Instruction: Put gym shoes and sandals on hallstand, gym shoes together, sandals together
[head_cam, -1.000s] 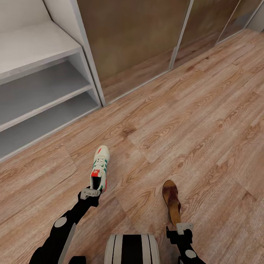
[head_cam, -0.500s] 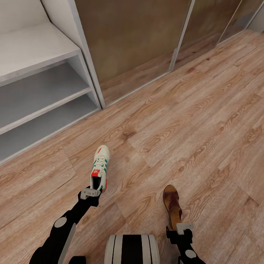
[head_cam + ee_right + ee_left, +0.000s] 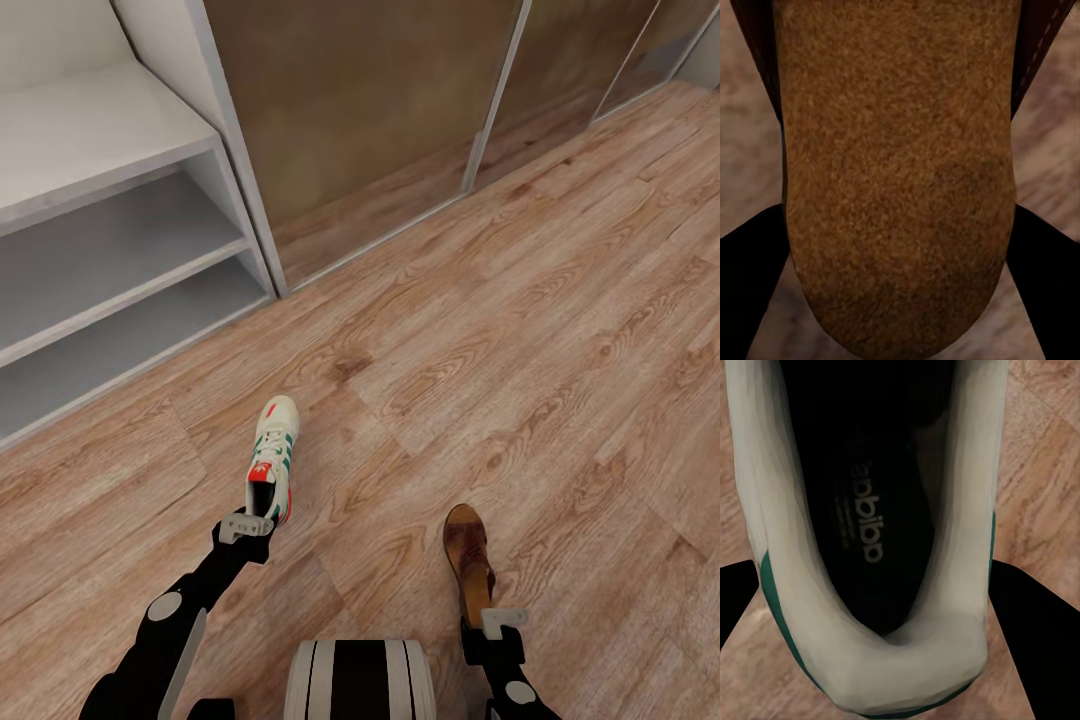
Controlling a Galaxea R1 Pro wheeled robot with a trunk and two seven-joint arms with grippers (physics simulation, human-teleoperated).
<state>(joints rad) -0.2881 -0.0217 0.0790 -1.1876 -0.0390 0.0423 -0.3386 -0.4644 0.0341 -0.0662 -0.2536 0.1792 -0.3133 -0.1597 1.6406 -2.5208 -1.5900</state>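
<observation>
Head view: gym shoe [image 3: 272, 460], white with teal stripes and red heel patch, at 7 o'clock of frame, toe toward 12, heel gripped by left gripper [image 3: 247, 526]. Sandal [image 3: 469, 558], brown, at 5 o'clock, heel clamped by right gripper [image 3: 497, 622]. Hallstand [image 3: 110, 250], shelves bare, at 10 o'clock. Corridor floor [image 3: 520, 330], wood-grain plank.
Left wrist view: fingers [image 3: 1039, 637] closed on both sides of shoe heel.
Right wrist view: fingers [image 3: 750, 277] closed on both sides of sandal insole.
</observation>
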